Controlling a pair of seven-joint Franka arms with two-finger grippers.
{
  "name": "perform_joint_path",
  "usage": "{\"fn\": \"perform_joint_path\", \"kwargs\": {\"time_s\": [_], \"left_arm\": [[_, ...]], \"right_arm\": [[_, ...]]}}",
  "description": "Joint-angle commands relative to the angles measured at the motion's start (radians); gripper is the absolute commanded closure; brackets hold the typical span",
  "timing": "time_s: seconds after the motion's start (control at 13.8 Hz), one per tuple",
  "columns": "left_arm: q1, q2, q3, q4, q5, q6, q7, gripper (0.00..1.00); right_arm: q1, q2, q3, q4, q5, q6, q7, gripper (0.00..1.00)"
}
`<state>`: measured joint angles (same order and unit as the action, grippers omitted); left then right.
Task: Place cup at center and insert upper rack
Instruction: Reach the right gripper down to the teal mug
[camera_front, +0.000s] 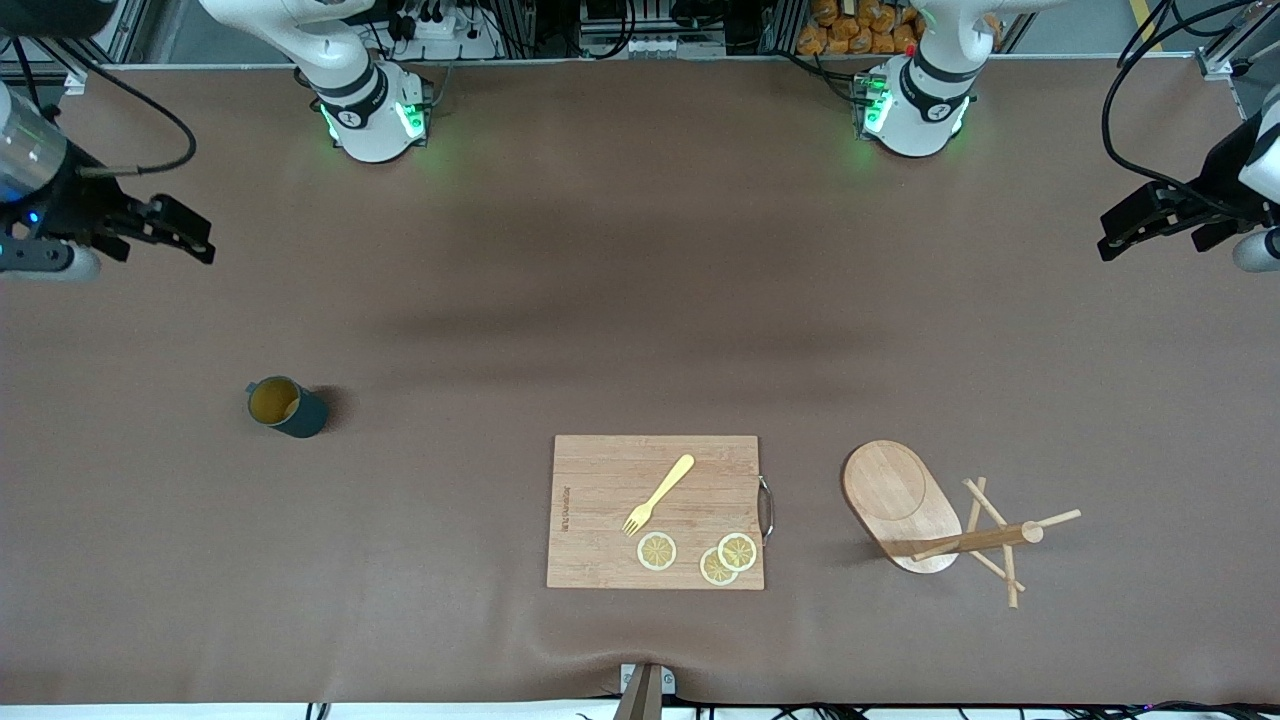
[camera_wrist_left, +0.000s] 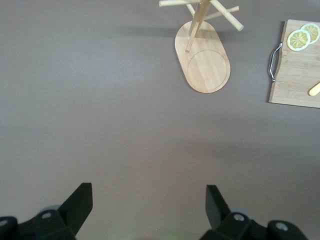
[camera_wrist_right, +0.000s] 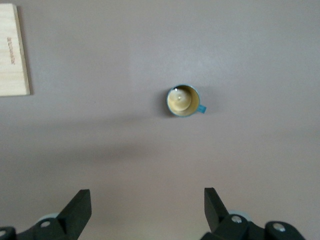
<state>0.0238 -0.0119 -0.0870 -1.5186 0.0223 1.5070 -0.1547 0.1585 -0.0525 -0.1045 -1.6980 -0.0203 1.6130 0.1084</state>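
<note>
Only the front view shows the whole fork (camera_front: 660, 493) on the cutting board (camera_front: 600, 520), whose burnt-in writing is unreadable. The left gripper (camera_wrist_left: 149, 202) and right gripper (camera_wrist_right: 147, 202) both gape empty, over bare table near the upper rack (camera_wrist_left: 202, 62) and the cup (camera_wrist_right: 183, 100).

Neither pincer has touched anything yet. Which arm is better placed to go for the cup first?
Probably the right. Its open pincer hangs over bare table at the right arm's end, where the cup stands upright. The left pincer, also open, waits at the opposite end, over the table near the upper rack.

Both arms run off the front view's sides; the rectangular wooden cutting board (camera_wrist_right: 13, 50) is cropped in both wrist views; its printed lettering is unreadable.
</note>
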Motion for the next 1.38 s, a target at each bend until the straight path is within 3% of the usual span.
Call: {"fn": "perform_joint_path", "kwargs": {"time_s": [0.0,0.22,0.43,0.87,1.3], "left_arm": [[0.004,0.001,-0.007,0.026,0.022,-0.022,-0.005,0.0],[0.01,-0.011,-0.002,0.032,0.022,-0.065,0.009,0.0],[0.021,-0.01,0.01,0.047,0.018,-0.073,0.014,0.0],[0.01,0.029,0.004,0.047,0.01,-0.062,0.014,0.0],[0.016,0.04,0.004,0.047,0.004,-0.048,0.011,0.0]], "right_arm": [[-0.016,0.081,0.006,0.008,0.014,0.074,0.022,0.0],[-0.027,0.187,0.006,-0.006,0.04,0.188,0.024,0.0],[-0.112,0.296,0.005,-0.008,0.169,0.229,0.025,0.0],[-0.109,0.404,0.003,-0.13,0.16,0.482,0.123,0.0],[-0.07,0.48,0.003,-0.132,0.128,0.504,0.25,0.0]]}}
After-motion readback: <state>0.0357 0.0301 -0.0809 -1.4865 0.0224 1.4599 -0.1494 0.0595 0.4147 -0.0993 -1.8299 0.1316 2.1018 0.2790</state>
